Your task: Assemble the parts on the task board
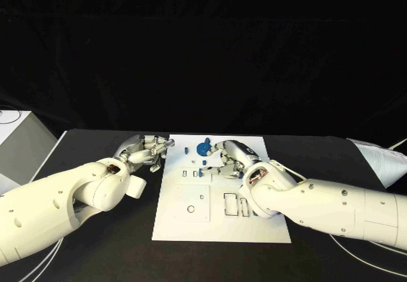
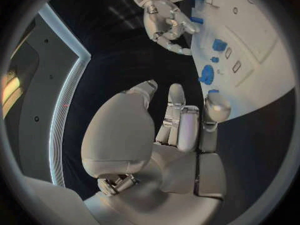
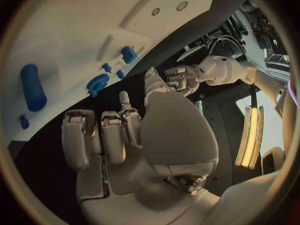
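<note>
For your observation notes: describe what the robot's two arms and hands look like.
Both arms are smooth, rounded white shells with small dark screws. The left hand and right hand are silver metal with jointed fingers and pale pads. Thin cables and reddish parts show at the wrists.

The right robot hand (image 1: 227, 157) hides board (image 1: 220, 232) parts.

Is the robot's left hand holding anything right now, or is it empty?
Empty. The left hand sits beside the white board, its fingers loosely curled with nothing between them.

The white task board (image 1: 222, 220) lies flat mid-table, small blue parts (image 1: 204, 147) near its far edge.
</note>
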Tool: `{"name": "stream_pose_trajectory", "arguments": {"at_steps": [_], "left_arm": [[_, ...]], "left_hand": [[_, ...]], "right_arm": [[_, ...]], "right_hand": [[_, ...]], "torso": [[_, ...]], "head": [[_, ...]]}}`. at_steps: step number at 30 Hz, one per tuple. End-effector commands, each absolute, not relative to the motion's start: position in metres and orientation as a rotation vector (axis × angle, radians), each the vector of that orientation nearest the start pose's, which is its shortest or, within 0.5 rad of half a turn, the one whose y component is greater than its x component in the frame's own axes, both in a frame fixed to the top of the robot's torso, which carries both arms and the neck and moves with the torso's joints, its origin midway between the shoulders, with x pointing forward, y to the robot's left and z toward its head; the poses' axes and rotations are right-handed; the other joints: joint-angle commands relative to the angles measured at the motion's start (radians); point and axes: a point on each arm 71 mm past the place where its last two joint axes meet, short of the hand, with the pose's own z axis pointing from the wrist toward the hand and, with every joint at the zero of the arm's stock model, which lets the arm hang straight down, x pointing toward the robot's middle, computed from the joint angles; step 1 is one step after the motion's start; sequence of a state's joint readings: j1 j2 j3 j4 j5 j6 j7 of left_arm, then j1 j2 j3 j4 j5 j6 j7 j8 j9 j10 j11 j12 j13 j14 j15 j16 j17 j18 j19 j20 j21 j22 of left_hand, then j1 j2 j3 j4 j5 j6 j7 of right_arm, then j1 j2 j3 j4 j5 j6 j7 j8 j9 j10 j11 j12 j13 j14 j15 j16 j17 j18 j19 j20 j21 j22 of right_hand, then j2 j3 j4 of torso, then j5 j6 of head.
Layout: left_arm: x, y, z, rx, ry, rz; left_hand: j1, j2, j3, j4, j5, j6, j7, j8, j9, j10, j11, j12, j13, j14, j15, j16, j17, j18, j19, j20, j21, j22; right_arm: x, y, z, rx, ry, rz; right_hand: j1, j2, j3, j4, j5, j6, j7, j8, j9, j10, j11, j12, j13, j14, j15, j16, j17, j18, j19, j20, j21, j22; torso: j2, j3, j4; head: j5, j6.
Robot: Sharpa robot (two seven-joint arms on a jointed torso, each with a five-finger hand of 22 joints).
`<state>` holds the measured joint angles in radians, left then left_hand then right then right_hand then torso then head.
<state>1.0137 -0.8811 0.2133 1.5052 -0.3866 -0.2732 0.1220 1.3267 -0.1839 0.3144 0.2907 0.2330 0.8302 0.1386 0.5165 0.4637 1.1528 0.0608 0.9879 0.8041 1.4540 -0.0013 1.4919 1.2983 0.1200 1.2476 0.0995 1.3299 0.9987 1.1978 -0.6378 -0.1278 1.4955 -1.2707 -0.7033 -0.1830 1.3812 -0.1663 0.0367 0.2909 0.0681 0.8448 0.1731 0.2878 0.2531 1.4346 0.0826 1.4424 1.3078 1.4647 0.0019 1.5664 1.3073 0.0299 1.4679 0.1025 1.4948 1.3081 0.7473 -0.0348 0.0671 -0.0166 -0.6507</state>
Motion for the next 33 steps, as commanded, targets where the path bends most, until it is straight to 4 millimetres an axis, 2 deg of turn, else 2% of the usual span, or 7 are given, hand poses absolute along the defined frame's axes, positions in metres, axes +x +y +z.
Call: {"name": "stream_pose_trajectory", "arguments": {"at_steps": [1, 5, 10, 16, 24, 28, 33], "left_arm": [[0.493, 0.231, -0.199, -0.87, 1.792, -1.152], [0.499, 0.226, -0.203, -0.825, 1.886, -1.055], [0.508, 0.215, -0.201, -0.756, 2.0, -0.937], [0.523, 0.19, -0.193, -0.615, 2.161, -0.75], [0.535, 0.166, -0.195, -0.499, 2.305, -0.579], [0.539, 0.155, -0.195, -0.45, 2.34, -0.541], [0.544, 0.147, -0.194, -0.392, 2.358, -0.497]], "left_hand": [[-0.004, 0.011, 0.005, -0.001, 0.006, -0.008, -0.008, 0.043, 0.024, 0.075, -0.009, 0.167, 0.173, 0.078, -0.007, 0.049, 0.194, -0.024, 0.064, -0.006, 0.052, 0.098], [0.012, 0.021, 0.031, -0.001, 0.008, -0.008, -0.021, 0.076, 0.041, 0.183, -0.021, 0.319, 0.357, 0.117, -0.019, 0.079, 0.272, -0.047, 0.137, -0.018, 0.108, 0.218], [0.006, 0.02, 0.049, 0.0, 0.006, -0.008, -0.025, 0.084, 0.043, 0.233, -0.026, 0.381, 0.442, 0.117, -0.024, 0.079, 0.272, -0.06, 0.175, -0.024, 0.137, 0.282], [-0.074, 0.022, 0.041, 0.003, 0.001, -0.043, -0.006, 0.057, 0.025, 0.228, -0.009, 0.38, 0.437, 0.117, -0.01, 0.079, 0.272, -0.063, 0.182, -0.015, 0.143, 0.296], [-0.132, 0.026, 0.02, 0.003, 0.002, -0.061, 0.003, 0.044, 0.017, 0.208, 0.0, 0.363, 0.413, 0.117, -0.002, 0.079, 0.272, -0.063, 0.181, -0.006, 0.144, 0.298], [-0.159, 0.031, 0.008, 0.004, 0.002, -0.058, 0.002, 0.048, 0.019, 0.206, 0.0, 0.362, 0.412, 0.117, -0.001, 0.079, 0.272, -0.063, 0.18, -0.004, 0.145, 0.299], [-0.189, 0.04, -0.008, 0.004, 0.003, -0.05, -0.003, 0.061, 0.028, 0.203, -0.003, 0.36, 0.408, 0.117, -0.003, 0.079, 0.272, -0.063, 0.18, -0.005, 0.145, 0.3]], "right_arm": [[0.48, -0.128, -0.187, 0.275, 1.465, 0.935], [0.488, -0.144, -0.177, 0.394, 1.473, 0.928], [0.499, -0.166, -0.163, 0.491, 1.476, 0.913], [0.516, -0.195, -0.149, 0.581, 1.492, 0.872], [0.526, -0.211, -0.145, 0.618, 1.515, 0.837], [0.528, -0.214, -0.145, 0.622, 1.523, 0.827], [0.53, -0.215, -0.146, 0.622, 1.532, 0.817]], "right_hand": [[0.011, 0.024, 0.016, -0.002, 0.04, 0.005, -0.005, 0.004, 0.001, 0.005, 0.003, 0.006, 0.145, 0.106, 0.008, 0.004, 0.263, -0.007, 0.07, 0.006, -0.005, 0.187], [0.03, 0.051, 0.041, -0.006, 0.108, 0.018, -0.009, 0.017, 0.003, 0.007, -0.001, 0.01, 0.148, 0.106, 0.004, 0.004, 0.263, -0.006, 0.069, 0.003, -0.009, 0.184], [0.035, 0.052, 0.049, -0.007, 0.136, 0.019, -0.01, 0.02, 0.003, 0.01, -0.002, 0.013, 0.151, 0.106, 0.003, 0.004, 0.263, -0.006, 0.069, 0.001, -0.009, 0.184], [0.033, 0.047, 0.05, -0.006, 0.15, 0.018, -0.01, 0.022, 0.003, 0.012, -0.002, 0.014, 0.152, 0.106, 0.003, 0.004, 0.263, -0.005, 0.069, 0.001, -0.011, 0.182], [0.033, 0.045, 0.051, -0.006, 0.155, 0.015, -0.009, 0.02, 0.003, 0.01, -0.002, 0.013, 0.15, 0.106, 0.002, 0.004, 0.263, -0.005, 0.068, 0.001, -0.012, 0.182], [0.032, 0.043, 0.054, -0.006, 0.169, 0.01, -0.008, 0.019, 0.001, 0.009, -0.001, 0.012, 0.149, 0.106, 0.003, 0.004, 0.263, -0.005, 0.068, 0.001, -0.013, 0.181], [0.032, 0.042, 0.056, -0.006, 0.176, 0.009, -0.008, 0.019, 0.001, 0.009, -0.001, 0.012, 0.149, 0.106, 0.003, 0.004, 0.263, -0.005, 0.068, 0.001, -0.012, 0.182]], "torso": [[-0.011, 0.006, -0.0018], [-0.021, 0.0093, -0.0052], [-0.033, 0.0134, -0.0064], [-0.049, 0.018, -0.0069], [-0.055, 0.0246, -0.0093], [-0.056, 0.0271, -0.0104], [-0.053, 0.0267, -0.0128]], "head": [[0.004, 0.0], [0.007, -0.002], [0.012, -0.011], [0.019, -0.026], [0.028, -0.04], [0.031, -0.042], [0.018, -0.036]]}}
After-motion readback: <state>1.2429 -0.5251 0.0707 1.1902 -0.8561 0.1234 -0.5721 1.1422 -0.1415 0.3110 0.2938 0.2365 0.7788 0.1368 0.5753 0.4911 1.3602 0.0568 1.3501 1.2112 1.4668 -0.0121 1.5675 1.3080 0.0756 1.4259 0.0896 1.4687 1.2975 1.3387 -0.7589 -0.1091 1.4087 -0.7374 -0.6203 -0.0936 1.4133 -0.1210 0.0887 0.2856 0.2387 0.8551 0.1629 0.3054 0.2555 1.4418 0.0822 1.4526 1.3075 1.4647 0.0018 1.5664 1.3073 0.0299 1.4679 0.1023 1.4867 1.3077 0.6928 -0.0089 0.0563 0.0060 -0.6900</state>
